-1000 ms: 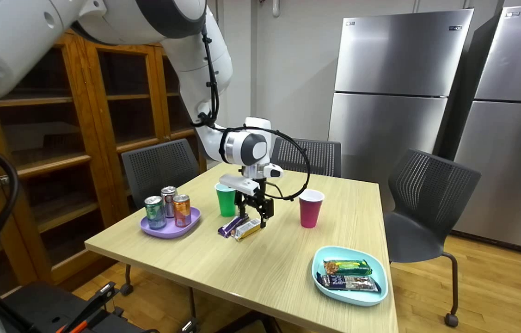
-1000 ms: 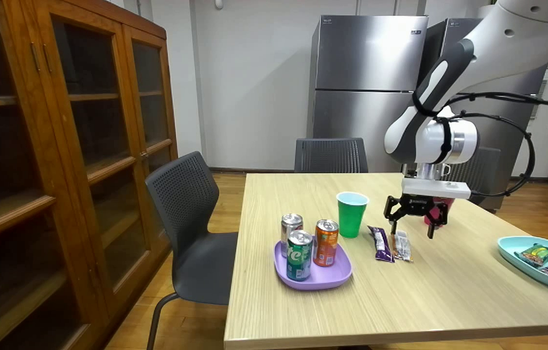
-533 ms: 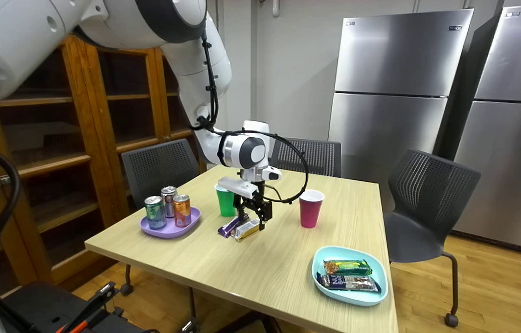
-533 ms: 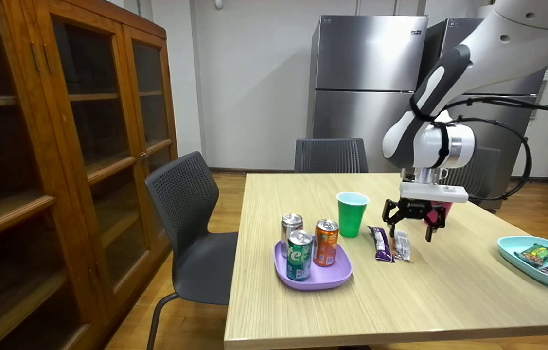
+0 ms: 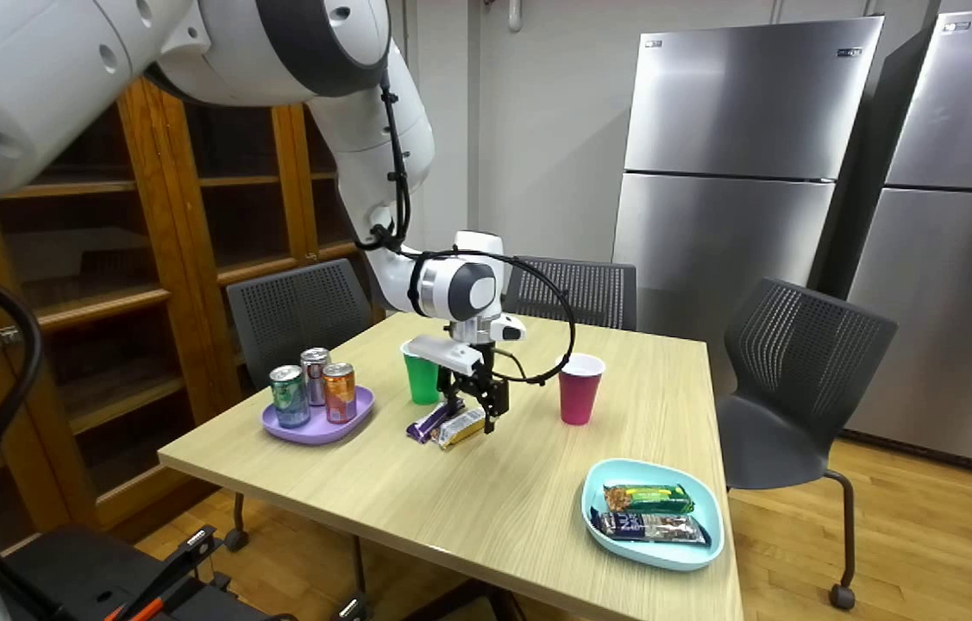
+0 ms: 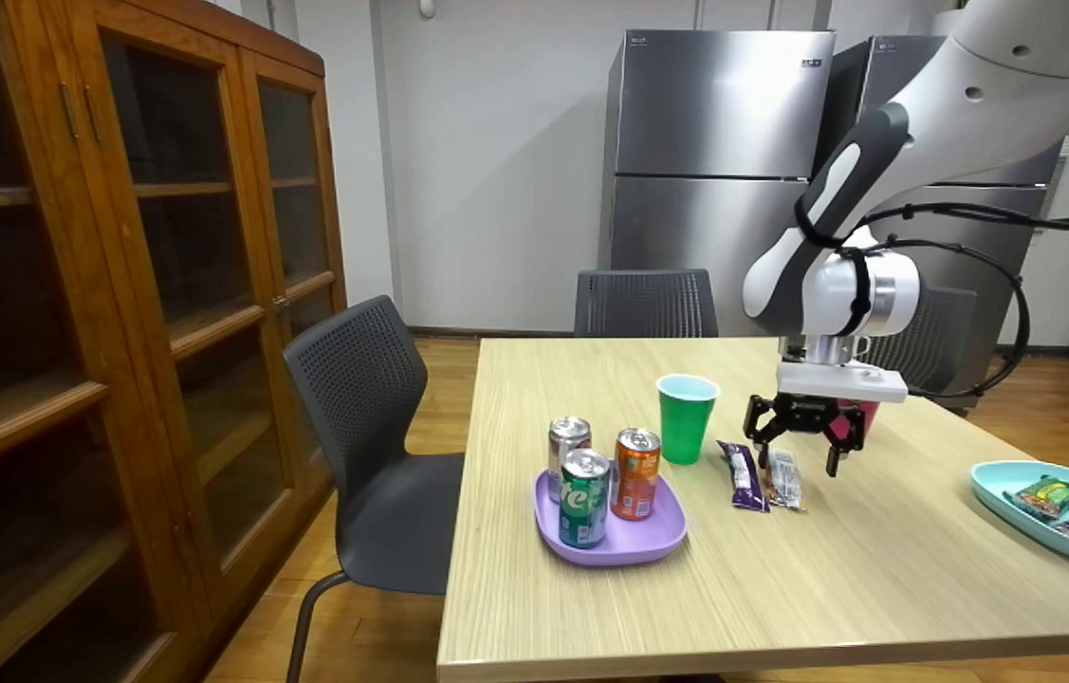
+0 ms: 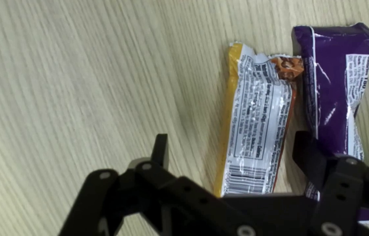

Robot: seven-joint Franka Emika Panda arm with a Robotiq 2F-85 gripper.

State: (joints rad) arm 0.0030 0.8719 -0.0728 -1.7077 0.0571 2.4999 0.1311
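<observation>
the pincer (image 7: 231, 144) hangs low over the worktop (image 5: 468, 492), its two fingers spread wide. in the wrist view a granola bar (image 7: 256, 124) in a yellow and white wrapper shows in the gap between them, clear of both, lying flat on the worktop with its printed nutrition panel and barcode facing up. one fingertip is over bare wood beyond the yellow edge; the other overlaps the near edge of a purple-wrapped snack bar (image 7: 331, 82), and whether it touches that wrapper cannot be told. the two bars lie side by side, roughly parallel, the orange-brown corner of the first reaching to the purple edge of the second.

a green cup (image 6: 686, 422) stands upright near one end of the purple bar. a magenta cup (image 5: 579, 395) stands upright on the opposite side of the pincer, well apart from the green one.

a lilac tray (image 6: 624, 555) carries three upright cans: a sprite can (image 6: 583, 503), an orange soda can (image 6: 635, 479) and a silver can (image 6: 568, 438), partly hidden behind the sprite. near the worktop's edge, a pale blue tray (image 5: 649, 473) holds a green-wrapped bar (image 5: 649, 498) beside a dark navy-wrapped bar (image 5: 654, 528).

grey chairs (image 5: 796, 345) stand around the worktop, with steel refrigerators (image 5: 736, 259) behind and a wooden cabinet (image 6: 83, 237) with glass doors alongside.
</observation>
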